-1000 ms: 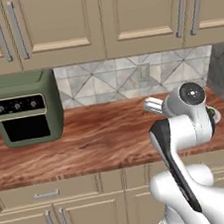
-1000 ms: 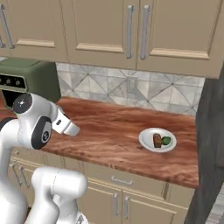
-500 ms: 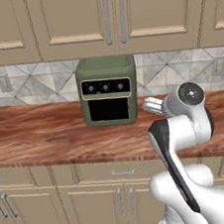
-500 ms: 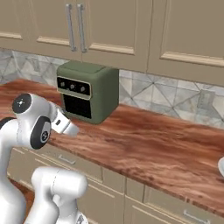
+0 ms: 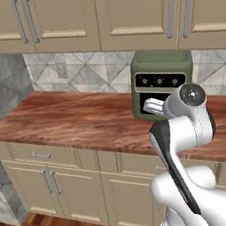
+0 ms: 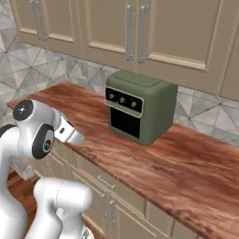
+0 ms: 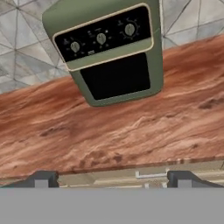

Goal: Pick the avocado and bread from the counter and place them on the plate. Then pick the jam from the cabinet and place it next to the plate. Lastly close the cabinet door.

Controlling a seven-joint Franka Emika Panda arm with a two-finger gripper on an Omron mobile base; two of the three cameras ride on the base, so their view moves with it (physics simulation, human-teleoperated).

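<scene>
Showing at bottom of hand view, the gripper [image 7: 111, 180] is standing w/ its two dark fingertips [image 7: 42, 179] wide apart & holding nothing, hanging over the front edge of the counter [image 7: 131, 131]. Counter is running as a red-brown wood band across mid frame in both base views [image 5: 76, 122], w/ a green toaster oven [image 7: 107, 50] sitting on it at upper centre of hand view, against the tiled backsplash [image 5: 74, 72].

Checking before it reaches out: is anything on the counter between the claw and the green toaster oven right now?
Nothing visible. In the hand view the open claw faces the green toaster oven across bare counter; only wood grain lies between them.
</scene>
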